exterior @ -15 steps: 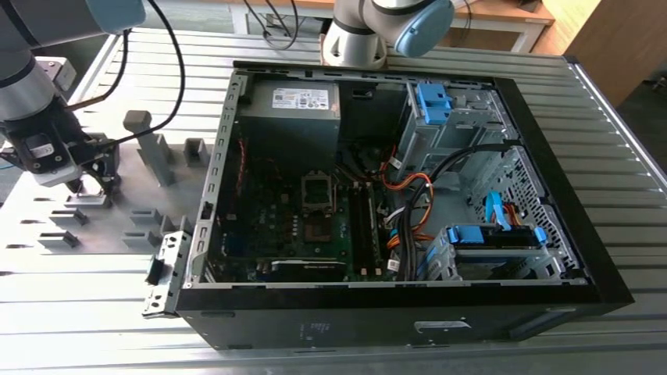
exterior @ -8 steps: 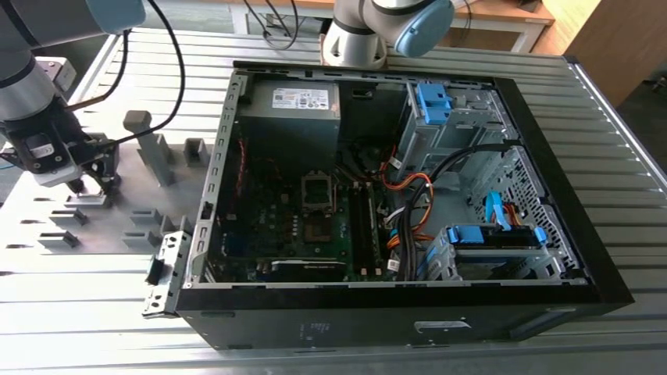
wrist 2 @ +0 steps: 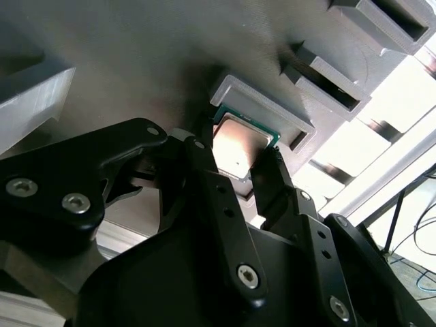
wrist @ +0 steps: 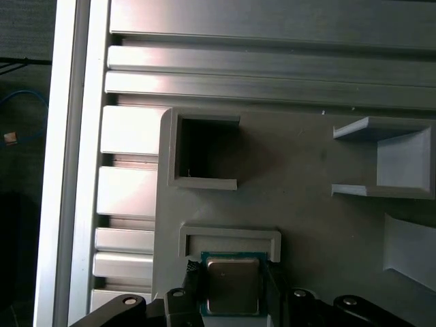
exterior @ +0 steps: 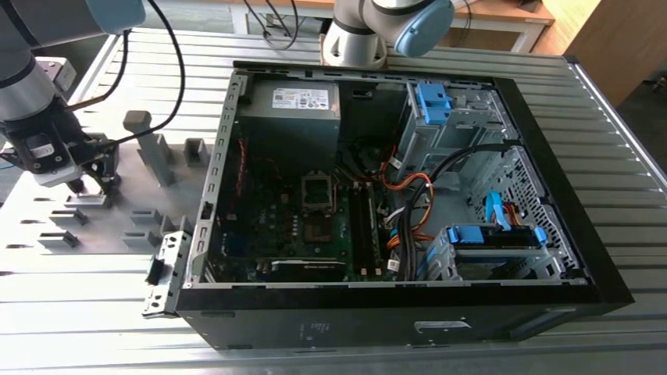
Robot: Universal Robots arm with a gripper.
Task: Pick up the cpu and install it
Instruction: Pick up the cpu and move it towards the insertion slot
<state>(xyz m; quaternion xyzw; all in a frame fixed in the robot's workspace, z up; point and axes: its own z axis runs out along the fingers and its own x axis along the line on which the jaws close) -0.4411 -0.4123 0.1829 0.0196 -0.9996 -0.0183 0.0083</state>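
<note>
The end effector [exterior: 90, 186] pinches the cpu [wrist: 231, 286] by two opposite edges. The cpu lies in a grey fixture pocket [wrist: 230, 238] on the worktop [exterior: 83, 328], at nine o'clock from the computer case [exterior: 312, 328] in the exterior view.

Grey arm [exterior: 26, 82], pale-blue joint caps [exterior: 112, 12] — black gripper [wrist 2: 237, 148], silver screws [wrist 2: 247, 275].

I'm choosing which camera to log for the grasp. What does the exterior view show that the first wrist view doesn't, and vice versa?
Exterior view: the open black metal computer case with its dark motherboard. First wrist view: the silvery-grey square cpu clamped between black fingers, beside a grey plastic holder wall. Both: the pincer over the grey fixture plate.
</note>
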